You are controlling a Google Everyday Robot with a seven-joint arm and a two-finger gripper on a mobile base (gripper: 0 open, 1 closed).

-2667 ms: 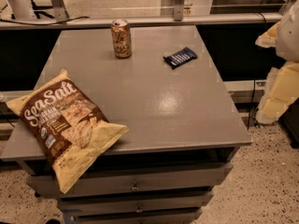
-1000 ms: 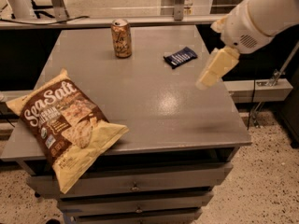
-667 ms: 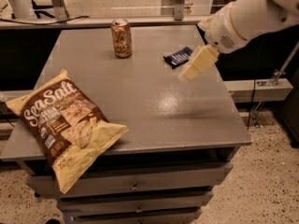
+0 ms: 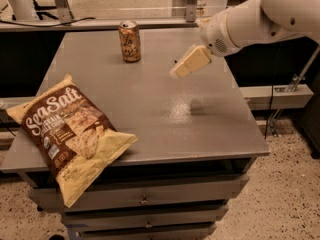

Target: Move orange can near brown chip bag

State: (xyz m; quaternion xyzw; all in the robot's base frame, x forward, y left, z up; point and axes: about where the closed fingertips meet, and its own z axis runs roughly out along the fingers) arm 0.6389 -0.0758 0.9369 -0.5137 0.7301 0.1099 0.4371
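The orange can [image 4: 130,41] stands upright near the far edge of the grey table [image 4: 150,104], left of centre. The brown chip bag [image 4: 67,134] lies flat at the table's front left corner, hanging over the front edge. My gripper [image 4: 181,67] reaches in from the upper right on a white arm [image 4: 260,16] and hovers above the table, to the right of the can and a little nearer. It touches nothing. It covers the spot where the dark blue snack bar wrapper lay.
The table is a cabinet with drawers [image 4: 145,199] below the front edge. A rail [image 4: 100,23] and a wall with metal posts run behind the table. Speckled floor [image 4: 290,184] lies to the right.
My arm has come in from the right and moved left over the table toward the can. The can and the bag have not moved. The blue wrapper is now hidden behind my gripper.
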